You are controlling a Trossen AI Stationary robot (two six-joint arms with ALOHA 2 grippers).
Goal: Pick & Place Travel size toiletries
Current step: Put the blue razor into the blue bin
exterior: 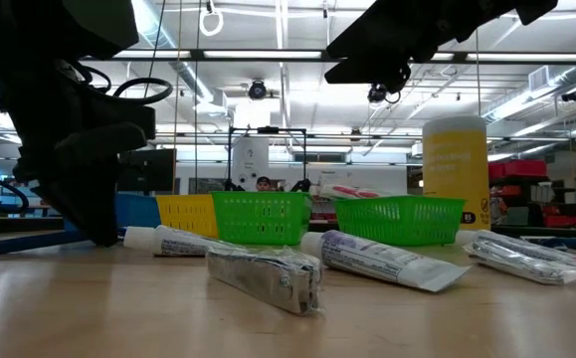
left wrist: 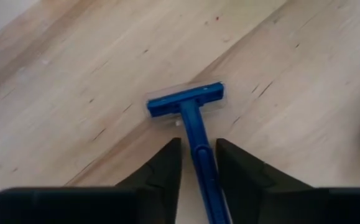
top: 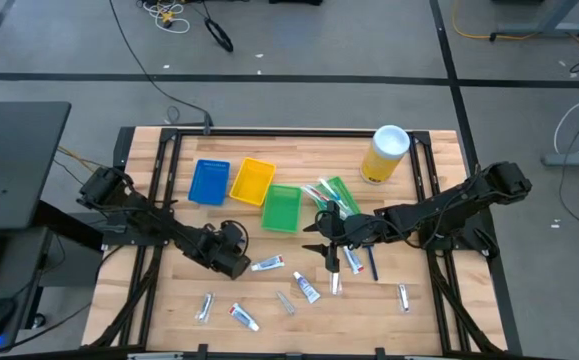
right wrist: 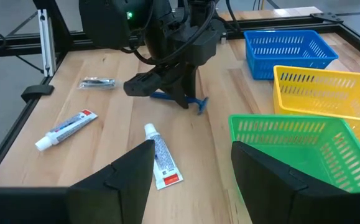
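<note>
- Down at the near-left of the counter point(top: 169, 300), the left hand point(left wrist: 198, 158) is low over the wood, its two fingers closing around the handle of a dark blue razor point(left wrist: 189, 109) (head flat on the boards, just ahead of the fingertips).
- That razor looks light and stiff, a thin hard plastic stick. The slim handle is the right place to hold it, as it could twist if the pinch sits off-centre, and the head's clear guard is best left alone.
- Over at centre-right, the right hand point(top: 326, 245) hovers above a cluster of toiletries, fingers partly open and holding nothing.
- Toothpaste tubes point(right wrist: 162, 163) lie scattered across the near half of the counter. They look soft and squashy in the body, so I'd grip mid-body gently, or nearer the stiffer cap end.
- A small silvery nail clipper in a clear wrapper sits closest in the low view, crinkled and likely slick.
- The blue bin point(top: 208, 182), yellow bin point(top: 252, 181) and green bin point(top: 281, 208) stand in a row toward the back, with the razor well short of them.
</note>
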